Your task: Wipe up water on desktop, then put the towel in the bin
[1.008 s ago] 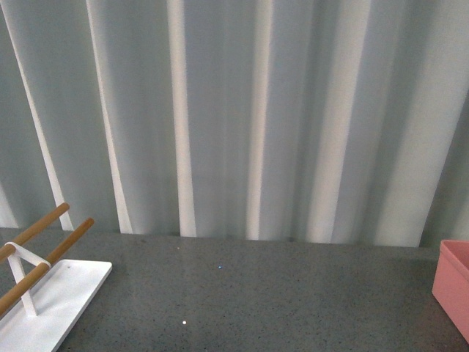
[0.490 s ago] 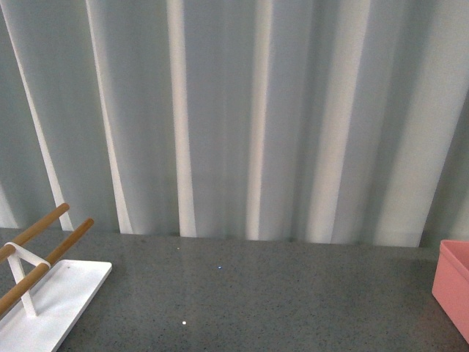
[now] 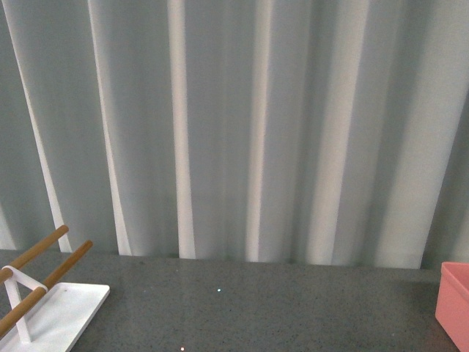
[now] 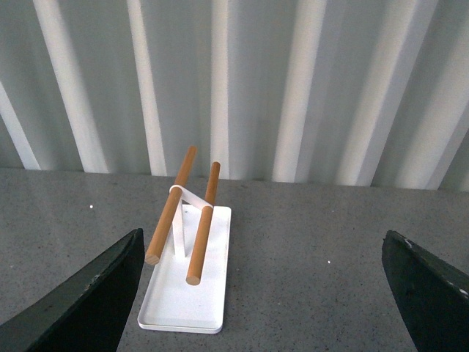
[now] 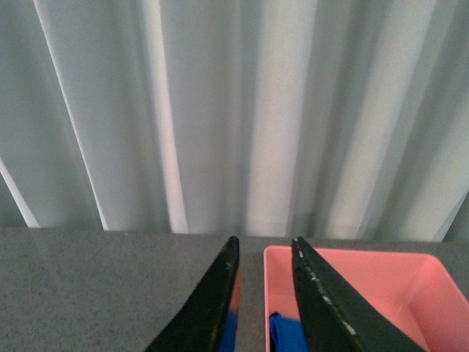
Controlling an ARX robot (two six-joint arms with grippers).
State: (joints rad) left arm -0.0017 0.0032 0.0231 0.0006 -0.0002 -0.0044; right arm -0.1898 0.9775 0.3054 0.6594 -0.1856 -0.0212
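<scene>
The blue towel (image 5: 287, 334) lies inside the pink bin (image 5: 366, 282); only a small part of it shows between the fingers of my right gripper (image 5: 264, 240). That gripper hangs open over the bin's left wall, gripping nothing. The bin's edge also shows at the far right of the front view, the bin (image 3: 456, 299). My left gripper (image 4: 264, 293) is wide open above the dark speckled desktop (image 4: 315, 242), its fingers (image 4: 88, 301) far apart with nothing between them. No water is discernible on the desktop (image 3: 256, 308). Neither arm shows in the front view.
A white flat rack base with two wooden rods (image 4: 183, 293) stands on the desktop just ahead of the left gripper, also seen as the rack (image 3: 44, 308) at the left of the front view. A pale grey curtain (image 3: 242, 125) hangs behind the desk.
In the front view the rack, the bin and the desk edge sit slightly lower in the picture than before. Nothing else has moved.
</scene>
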